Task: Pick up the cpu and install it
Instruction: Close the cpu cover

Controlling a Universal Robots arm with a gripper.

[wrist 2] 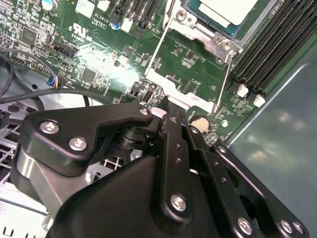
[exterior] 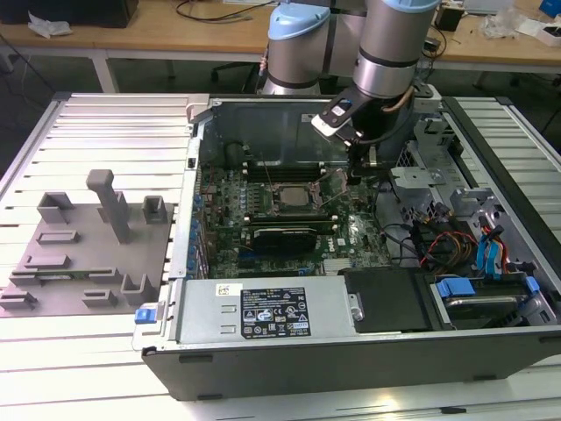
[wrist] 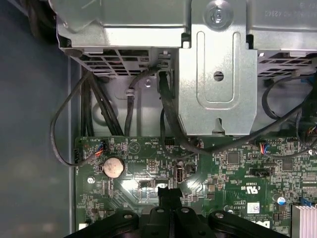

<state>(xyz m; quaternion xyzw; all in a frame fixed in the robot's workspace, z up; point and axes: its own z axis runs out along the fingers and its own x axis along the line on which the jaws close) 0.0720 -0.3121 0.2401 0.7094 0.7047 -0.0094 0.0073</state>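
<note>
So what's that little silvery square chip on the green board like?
The small flat square chip with a silvery-grey metal top lies level in the dark socket with its metal frame, mid-way on the green circuit board inside the open dark computer case. Its lid looks smooth, pale and shiny, with a stepped edge. The thin hinged metal plate beside it is swung open, so its top is uncovered. The black gripper hovers at the exterior view's right of it, not touching.

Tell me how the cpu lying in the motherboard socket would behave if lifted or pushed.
The cpu is a flat, metal-topped square: probably rigid and dense for its size. Its smooth top looks slippery, its thin edges hard to grip. Lying flat inside the socket frame, it likely won't roll or slide.
</note>
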